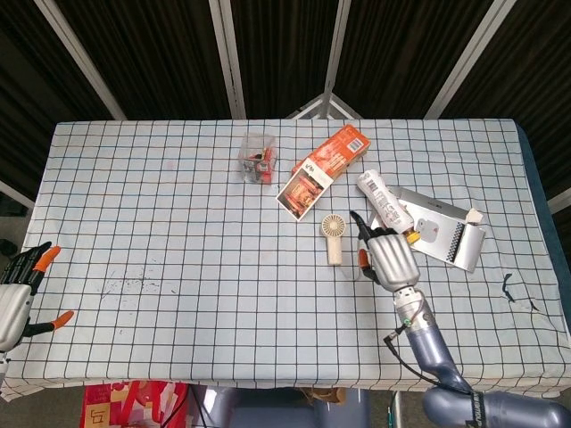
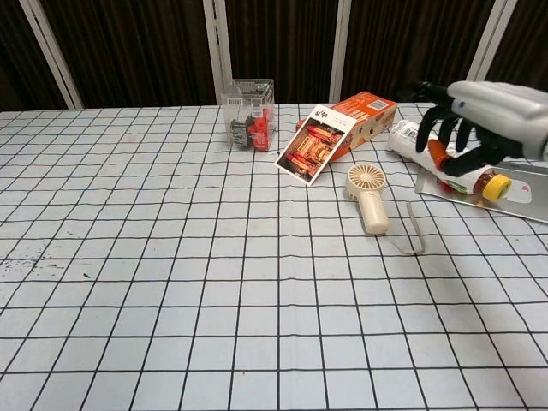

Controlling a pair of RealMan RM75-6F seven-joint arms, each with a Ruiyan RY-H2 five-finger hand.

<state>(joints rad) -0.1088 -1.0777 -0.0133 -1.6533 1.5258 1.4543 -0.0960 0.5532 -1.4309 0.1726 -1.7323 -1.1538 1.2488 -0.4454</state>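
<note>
One fan [image 2: 366,196] lies flat on the table [image 2: 171,282], its thin cord looping toward the right. Just beside it the right hand [image 2: 479,120] hangs raised, fingers curled but apart, holding nothing, in front of a bottle [image 2: 411,137] resting on a metal tray [image 2: 522,193]. Left hand [image 1: 16,290] sits spread at the table's near left edge.

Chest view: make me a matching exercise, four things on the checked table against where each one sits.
1. small cream handheld fan
2. clear plastic box of red parts
3. white bottle with yellow cap
4. right robot hand

A. raised above the bottle
B. lying on the silver tray
C. far side, left of the orange carton
D. on the cloth beside a thin grey cord

Pairs: 1-D, 2-C, 3-B, 4-A
</note>
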